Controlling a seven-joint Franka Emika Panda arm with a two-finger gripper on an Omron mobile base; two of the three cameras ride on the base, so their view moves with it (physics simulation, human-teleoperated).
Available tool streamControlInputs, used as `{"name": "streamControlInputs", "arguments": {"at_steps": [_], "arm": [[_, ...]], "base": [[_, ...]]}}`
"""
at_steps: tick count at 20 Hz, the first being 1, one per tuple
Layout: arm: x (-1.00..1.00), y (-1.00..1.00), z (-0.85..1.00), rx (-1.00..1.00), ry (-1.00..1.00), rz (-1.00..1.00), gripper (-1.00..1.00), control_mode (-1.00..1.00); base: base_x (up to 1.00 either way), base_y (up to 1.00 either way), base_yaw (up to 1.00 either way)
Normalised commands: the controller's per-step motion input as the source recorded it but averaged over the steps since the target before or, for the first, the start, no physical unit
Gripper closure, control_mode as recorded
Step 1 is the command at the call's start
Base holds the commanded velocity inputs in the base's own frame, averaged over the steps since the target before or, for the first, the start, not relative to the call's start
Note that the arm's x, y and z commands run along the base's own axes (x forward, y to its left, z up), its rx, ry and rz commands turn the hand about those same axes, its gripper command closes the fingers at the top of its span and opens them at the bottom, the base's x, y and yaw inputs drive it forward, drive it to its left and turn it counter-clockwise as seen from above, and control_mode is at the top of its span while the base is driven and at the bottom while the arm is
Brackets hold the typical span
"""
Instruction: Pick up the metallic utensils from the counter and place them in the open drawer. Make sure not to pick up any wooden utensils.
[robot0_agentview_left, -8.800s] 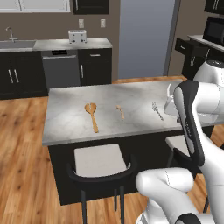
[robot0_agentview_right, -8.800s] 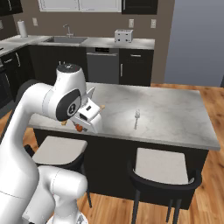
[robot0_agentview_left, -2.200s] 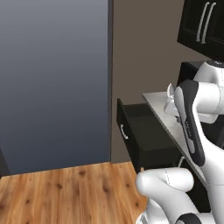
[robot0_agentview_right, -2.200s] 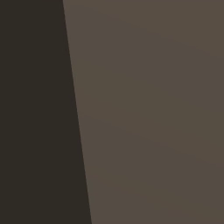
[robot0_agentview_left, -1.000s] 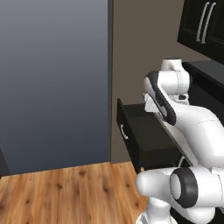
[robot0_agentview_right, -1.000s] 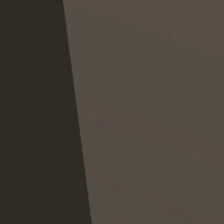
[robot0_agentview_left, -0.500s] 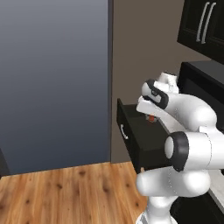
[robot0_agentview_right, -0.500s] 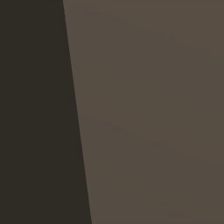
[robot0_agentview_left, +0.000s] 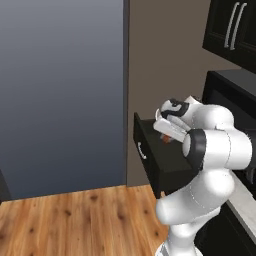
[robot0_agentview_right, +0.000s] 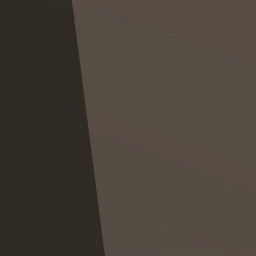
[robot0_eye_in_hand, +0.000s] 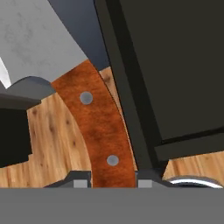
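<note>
Knife (robot0_eye_in_hand: 94, 118), one, clamped by orange-red handle betw. gripper (robot0_eye_in_hand: 113, 181) fingertips; silver blade runs up-left away from fingers in hand view. Held over rim of open drawer (robot0_agentview_left: 159, 161), one; drawer cavity lies to the right of knife's long axis, wood floor (robot0_eye_in_hand: 52, 135) beneath. Judged next: shift over cavity, then release. Gripper also at drawer top in left base view (robot0_agentview_left: 169, 134).
</note>
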Motion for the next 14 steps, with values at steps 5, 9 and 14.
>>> {"name": "streamControlInputs", "arguments": {"at_steps": [5,9,14], "arm": [[0.64,0.00,-0.23,-0.13,0.00,0.00,1.00,-1.00],[0.66,0.00,-0.51,-0.10,0.00,0.00,1.00,-1.00],[0.61,0.00,-0.76,-0.07,0.00,0.00,1.00,-1.00]], "base": [[0.00,0.00,0.00],[0.00,0.00,0.00],[0.00,0.00,0.00]]}}
